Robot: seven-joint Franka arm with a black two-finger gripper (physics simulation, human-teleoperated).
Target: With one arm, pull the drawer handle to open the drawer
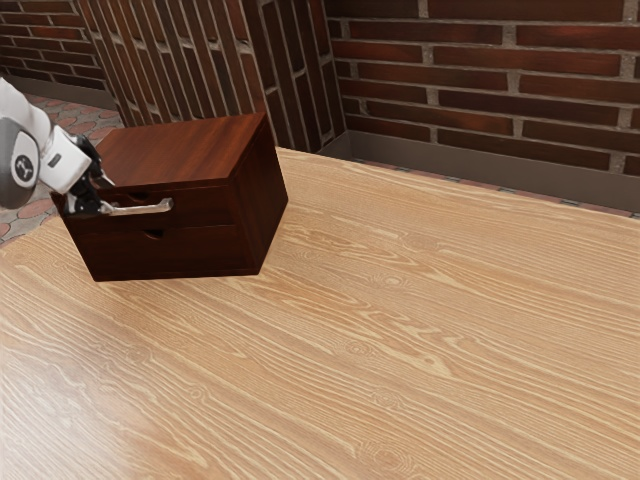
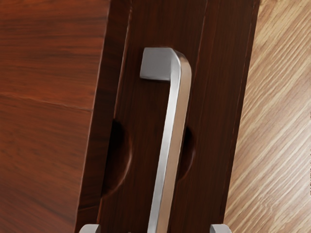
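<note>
Dark wooden drawer box (image 1: 190, 190), seated on light wood table (image 1: 400, 350) toward the exterior view's left. Gripper (image 1: 86, 204) positioned at end of silver handle (image 1: 140, 208) on upper drawer front; fingertips (image 2: 90, 229) held apart, straddled bar untouched.

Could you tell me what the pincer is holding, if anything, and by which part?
Nothing is held: the pincer is open, its fingertips standing either side of the drawer handle near one end, clear of it.
</note>
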